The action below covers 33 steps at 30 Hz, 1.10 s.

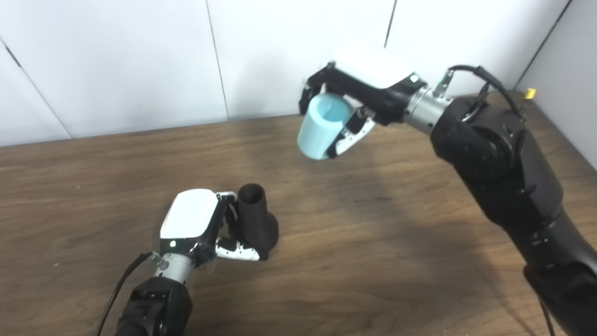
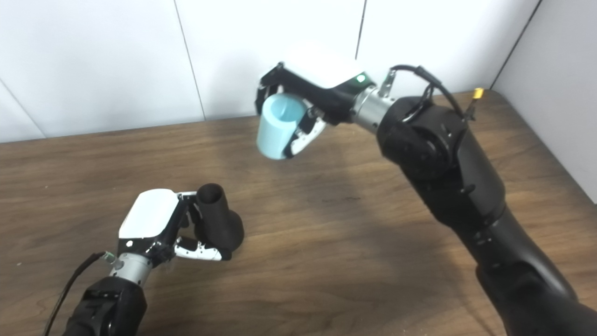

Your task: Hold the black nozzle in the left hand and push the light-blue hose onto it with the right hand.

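Two robot hands are working over a wooden table [image 1: 373, 261]. Low on the left side, the left hand [image 1: 198, 224] is gripping the black nozzle [image 1: 256, 219], tilted with its open mouth facing up. High near the white wall [image 1: 140, 60], the right hand [image 1: 359, 100] is clasping the light-blue hose [image 1: 322, 127], a short tube, well apart from the nozzle.

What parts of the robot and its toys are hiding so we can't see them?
- Left hand: its fingers go behind the black nozzle in both views, so the grip's far side is hidden.
- Light-blue hose: its far side sits under the right hand and fingers.
- Inside the nozzle: too dark to see in.
- Yellow thing at the table's back corner: too small to name.
- Both arms: cut off by the bottom edge.
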{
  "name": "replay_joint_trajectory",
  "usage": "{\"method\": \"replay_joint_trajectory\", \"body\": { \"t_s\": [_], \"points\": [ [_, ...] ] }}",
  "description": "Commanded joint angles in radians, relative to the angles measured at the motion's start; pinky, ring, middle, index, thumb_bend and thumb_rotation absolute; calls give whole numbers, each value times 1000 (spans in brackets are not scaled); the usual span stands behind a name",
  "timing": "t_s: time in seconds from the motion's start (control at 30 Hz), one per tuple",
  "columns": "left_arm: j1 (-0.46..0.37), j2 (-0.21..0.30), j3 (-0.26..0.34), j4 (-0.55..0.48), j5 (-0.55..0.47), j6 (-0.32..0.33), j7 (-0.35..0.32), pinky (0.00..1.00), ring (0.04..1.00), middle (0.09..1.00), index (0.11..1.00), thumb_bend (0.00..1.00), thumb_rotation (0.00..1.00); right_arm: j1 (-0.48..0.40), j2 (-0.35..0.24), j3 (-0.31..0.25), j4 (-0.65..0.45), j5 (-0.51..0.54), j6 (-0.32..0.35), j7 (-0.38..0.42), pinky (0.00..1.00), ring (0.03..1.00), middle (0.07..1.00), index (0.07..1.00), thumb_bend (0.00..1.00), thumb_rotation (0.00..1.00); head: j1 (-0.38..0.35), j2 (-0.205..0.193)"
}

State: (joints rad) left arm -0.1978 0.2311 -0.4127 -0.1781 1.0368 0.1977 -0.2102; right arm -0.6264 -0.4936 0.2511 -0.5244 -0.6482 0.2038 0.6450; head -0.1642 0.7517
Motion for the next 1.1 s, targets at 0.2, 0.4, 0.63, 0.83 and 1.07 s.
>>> {"method": "replay_joint_trajectory", "body": {
  "t_s": [0.2,0.4,0.63,0.83,1.07],
  "points": [
    [7,-24,-36,15,12,20,-47,407,471,499,477,504,0,-39,51,1,-69,1,21,43,313,371,479,531,514,0,36,1],
    [8,-33,-39,18,14,17,-38,389,458,481,489,505,0,-30,83,12,-63,3,1,38,284,356,464,534,511,0,49,5],
    [8,-38,-41,16,21,23,-45,385,452,473,494,505,0,-24,107,23,-31,14,-13,29,286,357,466,536,511,0,57,11],
    [5,-37,-42,14,24,27,-56,386,453,476,493,505,0,-23,128,31,4,12,-32,21,252,345,450,532,511,0,57,14],
    [6,-41,-40,19,20,23,-43,374,443,467,498,505,0,-22,140,34,15,24,-12,41,305,354,481,536,510,0,56,19]
  ]
}}
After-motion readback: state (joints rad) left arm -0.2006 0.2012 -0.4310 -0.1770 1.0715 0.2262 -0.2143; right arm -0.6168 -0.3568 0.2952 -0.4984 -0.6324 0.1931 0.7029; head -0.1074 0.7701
